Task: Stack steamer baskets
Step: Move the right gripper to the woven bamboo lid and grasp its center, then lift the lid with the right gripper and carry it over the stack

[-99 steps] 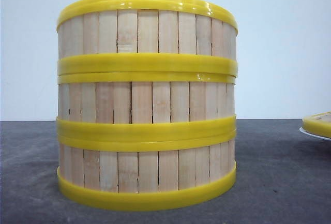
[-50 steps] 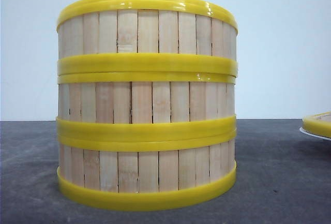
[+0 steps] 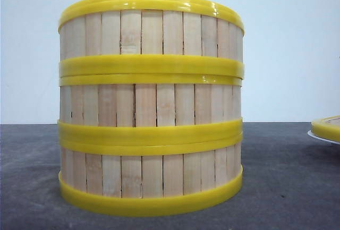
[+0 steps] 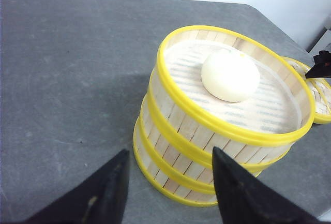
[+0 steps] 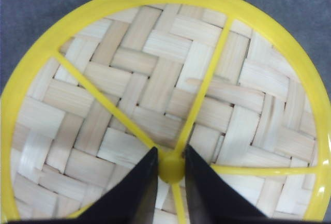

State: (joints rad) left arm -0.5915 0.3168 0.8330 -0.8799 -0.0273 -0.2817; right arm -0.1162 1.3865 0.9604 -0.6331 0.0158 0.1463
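The three steamer baskets (image 3: 151, 108) stand already in one straight stack on the grey counter (image 3: 287, 187), and a white bun (image 4: 230, 74) lies in the top one. The left gripper (image 4: 168, 182) hovers near the stack with its fingers apart and empty. The right gripper (image 5: 170, 175) is over the flat woven lid (image 5: 155, 94), which sits on a white plate (image 3: 321, 137) well to the right of the stack; its fingers stand close on both sides of the yellow centre knob (image 5: 170, 168), but I cannot tell if they already press it. The baskets look light and stiff, with glossy rims that may slip, so I think it is best to hold them at the slatted wall.
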